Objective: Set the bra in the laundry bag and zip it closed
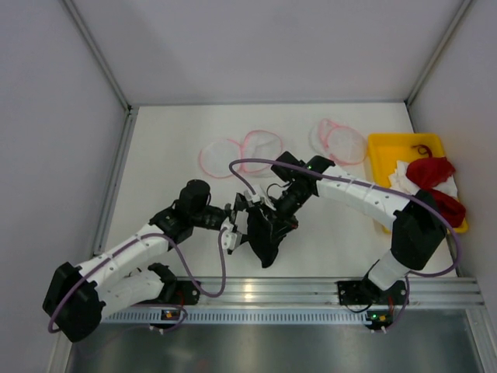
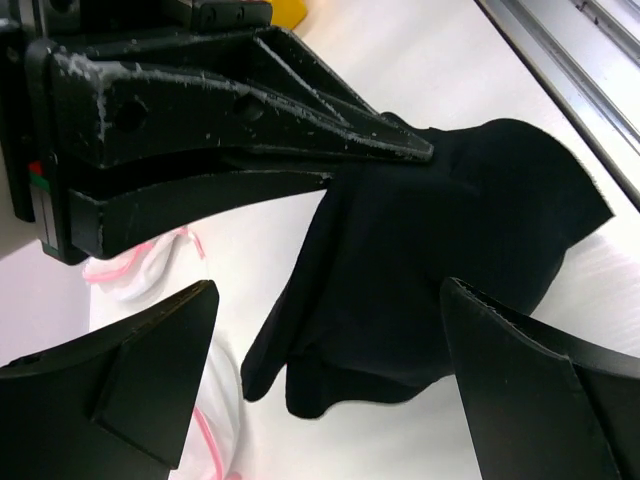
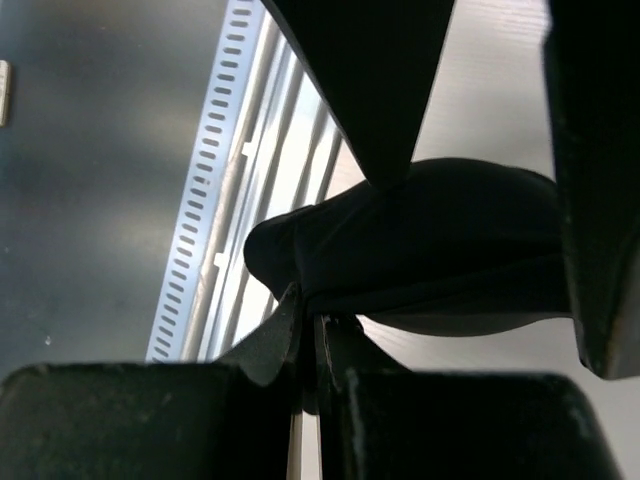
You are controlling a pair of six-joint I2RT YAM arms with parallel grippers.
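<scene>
Bra [image 1: 265, 239] is held by the right end effector [image 1: 262, 211], which is pinched shut on one upper edge of the fabric. The rest is draped downward. Contact between the lower end and the counter [image 1: 155, 155] cannot be told.

The long axis is run roughly from the pinch point toward the near edge of the counter.

Left end effector [image 1: 234, 221] is spread fully wide with nothing held, and is aimed at the hanging fabric from the left. In the left wrist view the bra is framed between both fingers, just ahead.

The left arm is the free one and is right beside the bra. A second grasp on the hanging side is judged the likely next step, with only a short advance needed.

Left arm is laid low and forward from its base. Right arm is stretched across to centre, forearm angled down to the pinch.

Nearest laundry bag [image 1: 221, 157] is laid flat beyond both end effectors, apart from the bra. Whether its zip is open cannot be resolved.
</scene>
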